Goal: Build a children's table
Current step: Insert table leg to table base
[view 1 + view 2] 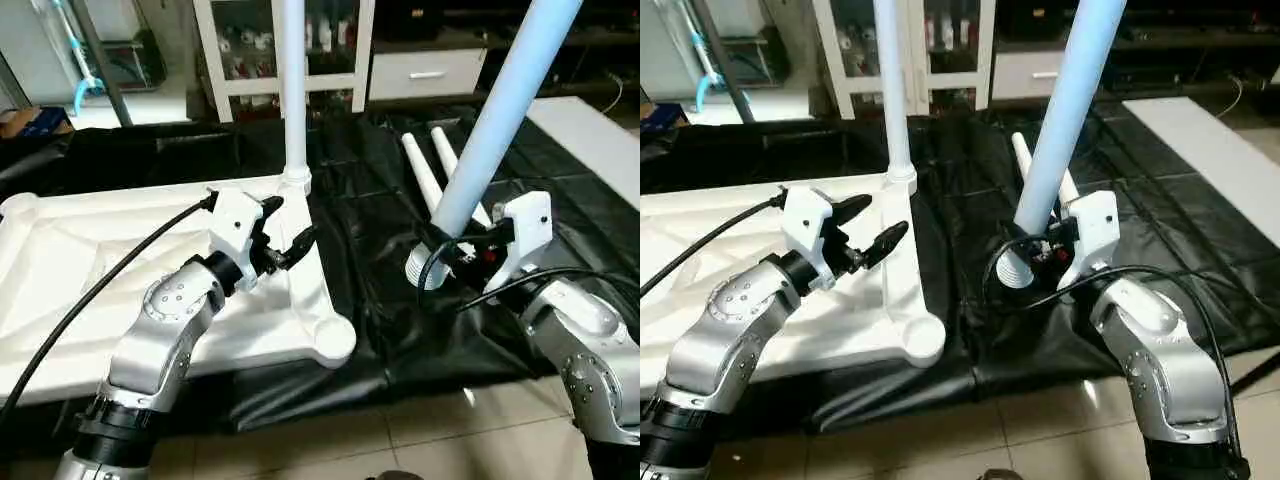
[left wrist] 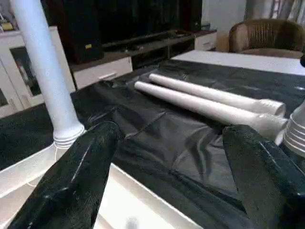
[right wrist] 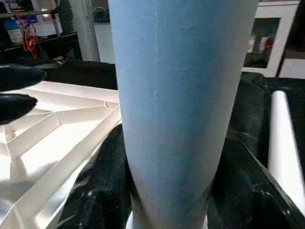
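Table top (image 1: 60, 290) lies upside down on the black sheet (image 1: 370, 300) in front of my left side, ribbed underside up, one leg (image 1: 291, 90) already standing upright in its far right corner socket. My right claw (image 1: 450, 247) is clamped on a second leg (image 1: 500, 115) near its ribbed plug end; that leg tilts, long axis running up and away to my right, plug end low, hanging just above the sheet. The near right corner socket (image 1: 333, 340) is empty and sits to the left of that plug end and nearer to me, close, so my guess is the leg goes there: swing it left and stand it straight. My left claw (image 1: 285, 232) hovers over the top's right edge, fingers spread wide, nothing in them, nearer that socket than my right one is. Two more legs (image 1: 432, 165) lie side by side on the sheet beyond my right claw, long axes pointing away from me. No brand, label or readable writing anywhere.
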